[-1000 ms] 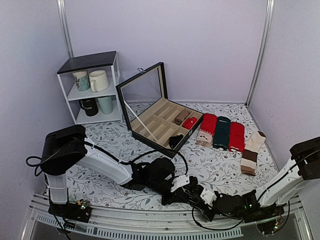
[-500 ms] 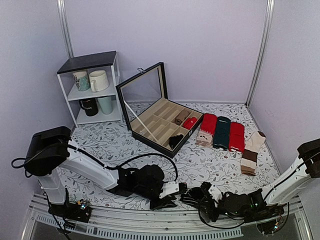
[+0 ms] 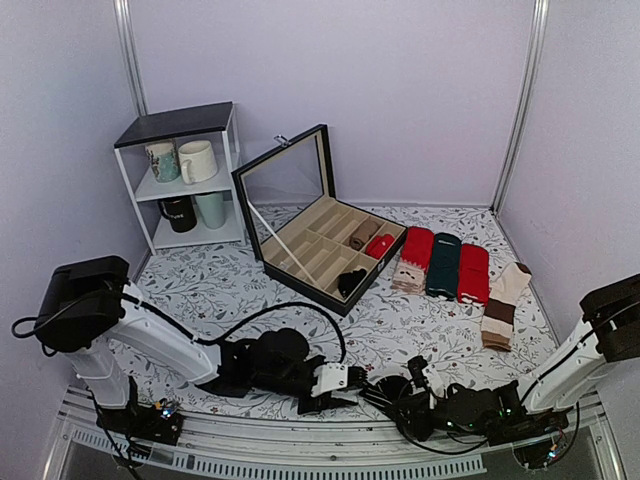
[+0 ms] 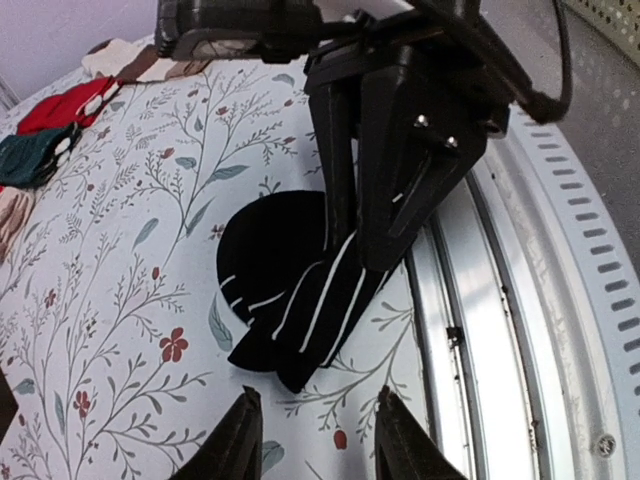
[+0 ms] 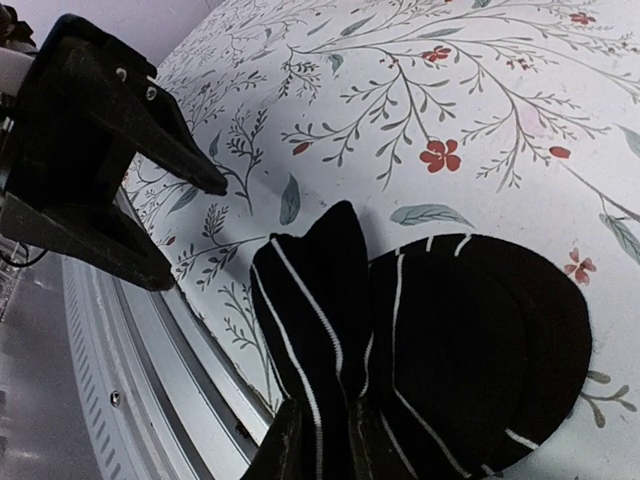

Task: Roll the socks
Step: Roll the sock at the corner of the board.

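1. Sock (image 4: pixel 270 265), black w/ white stripes, lies on floral table (image 4: pixel 110 250) nr front edge.
2. R gripper (image 5: pixel 322 445) clamped on its striped end.
3. L gripper (image 4: pixel 315 450): fingers apart, just beside sock.

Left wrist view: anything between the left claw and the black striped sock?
Nothing visible. Only bare floral tablecloth lies between the open left claw and the black white-striped sock. The right claw pinches the sock from its far side, so it is not in the left claw's path.
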{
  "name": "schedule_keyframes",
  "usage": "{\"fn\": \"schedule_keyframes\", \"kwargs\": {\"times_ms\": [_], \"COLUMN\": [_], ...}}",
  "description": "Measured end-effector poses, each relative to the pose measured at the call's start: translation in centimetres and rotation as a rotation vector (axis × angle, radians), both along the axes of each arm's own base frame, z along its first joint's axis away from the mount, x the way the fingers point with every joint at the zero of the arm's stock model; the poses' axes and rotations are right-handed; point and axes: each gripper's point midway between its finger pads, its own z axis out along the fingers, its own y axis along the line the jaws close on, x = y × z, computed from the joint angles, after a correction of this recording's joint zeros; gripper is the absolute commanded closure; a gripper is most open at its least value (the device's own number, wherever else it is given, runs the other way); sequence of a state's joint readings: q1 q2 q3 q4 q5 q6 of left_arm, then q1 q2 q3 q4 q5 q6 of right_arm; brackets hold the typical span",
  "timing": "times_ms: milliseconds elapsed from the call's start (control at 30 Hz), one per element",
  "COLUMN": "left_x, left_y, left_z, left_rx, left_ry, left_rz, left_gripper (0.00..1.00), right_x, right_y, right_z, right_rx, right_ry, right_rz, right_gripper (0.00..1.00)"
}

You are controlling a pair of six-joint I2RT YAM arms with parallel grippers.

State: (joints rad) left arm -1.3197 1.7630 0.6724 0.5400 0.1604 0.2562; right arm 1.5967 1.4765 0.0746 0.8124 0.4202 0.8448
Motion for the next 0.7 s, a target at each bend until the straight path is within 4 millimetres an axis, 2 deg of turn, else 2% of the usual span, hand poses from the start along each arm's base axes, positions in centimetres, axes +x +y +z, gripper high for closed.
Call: {"fn": "schedule_keyframes", "kwargs": {"times_ms": [100,333,533,700], "left_x": [-0.1,-0.5,-0.3,-0.4], "left_y": [-0.4,-1.0,-2.7,-3.8], "left_z": [-0.4,-0.8,-0.7,-2.0], "left_rx": [-0.006,-0.032,-0.052,-0.038], "left_ry": [-0.021,-0.076,-0.116,-0.112], "left_rz": [-0.024,-0.085,-0.119,-0.149], "left_gripper": [0.53,0.51,0.51,0.51], "right_x": [-0.1,-0.3,-0.4,-0.5], "right_y": [-0.1,-0.1,-0.1,0.0], "right_z": [0.0,0.0,-0.2,-0.1], "right_rx": [0.032,0.07,0.083,0.094], "right_ry": [0.038,0.099,0.122,0.131], "right_rz": [-0.013,-0.036,-0.043,-0.047], "right_gripper": [0.86,0.85,0.85,0.86]}}
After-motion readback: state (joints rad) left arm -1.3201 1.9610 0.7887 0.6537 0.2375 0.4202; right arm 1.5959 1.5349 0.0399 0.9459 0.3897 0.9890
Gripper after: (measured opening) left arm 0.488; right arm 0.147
